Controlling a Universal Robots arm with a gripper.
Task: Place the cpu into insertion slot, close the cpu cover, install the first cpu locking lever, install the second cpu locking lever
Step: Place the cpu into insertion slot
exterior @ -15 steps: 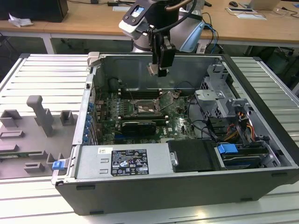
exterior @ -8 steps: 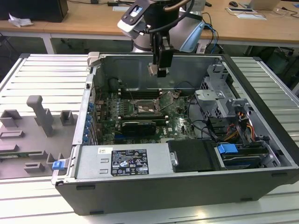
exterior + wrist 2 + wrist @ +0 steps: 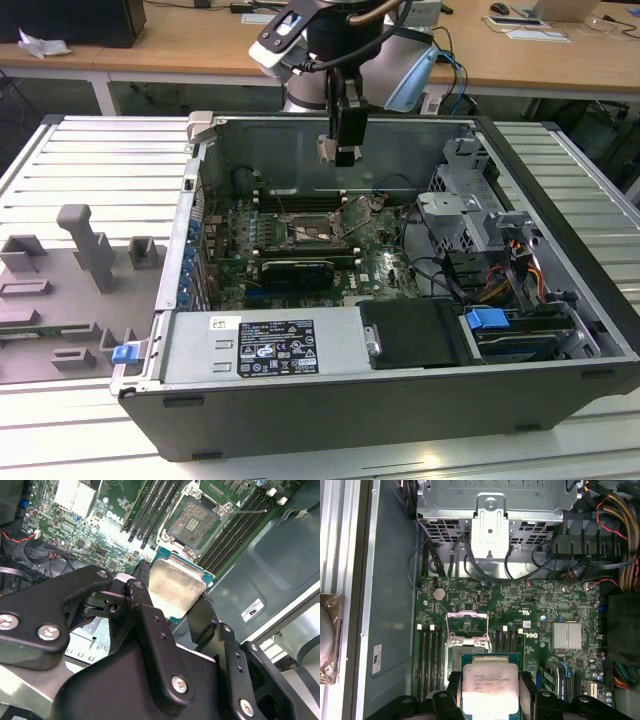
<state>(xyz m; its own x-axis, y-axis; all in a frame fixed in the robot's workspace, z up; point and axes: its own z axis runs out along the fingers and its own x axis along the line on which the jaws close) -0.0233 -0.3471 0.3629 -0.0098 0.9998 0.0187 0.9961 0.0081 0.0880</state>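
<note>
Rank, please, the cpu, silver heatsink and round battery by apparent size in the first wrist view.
1. the cpu, though nearness to the camera enlarges it
2. the silver heatsink
3. the round battery

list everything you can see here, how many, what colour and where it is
computer case: one, dark grey, open, on the table
table: one, white, slatted, under the case
fixture block: one, grey, on the table at the exterior view's left
circuit board: one, green, inside the case
insertion slot: one, dark centre with silver rim, on the circuit board, empty
cpu cover: one, silver, raised open at the slot
memory slots: several, black, either side of the slot
heatsink: one, silver, on the board
drive cage: one, silver, beside the board
power supply: one, grey, labelled, inside the case
cpu: one, silver-grey top, held above the board
gripper: one, black, shut on the cpu
</note>
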